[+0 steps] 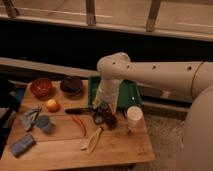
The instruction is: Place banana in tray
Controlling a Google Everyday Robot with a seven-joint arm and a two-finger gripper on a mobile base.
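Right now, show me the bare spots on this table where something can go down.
Bare wood lies along the front edge, between the blue sponge and the banana, and again between the banana and the white cup. The right half of the tray looks free. Crowded: the middle, where the gripper hangs over dark clutter beside the red chili.

The table is matt wood; the tray smooth green plastic; the gripper, at the tray's front edge, ends a smooth cream arm.
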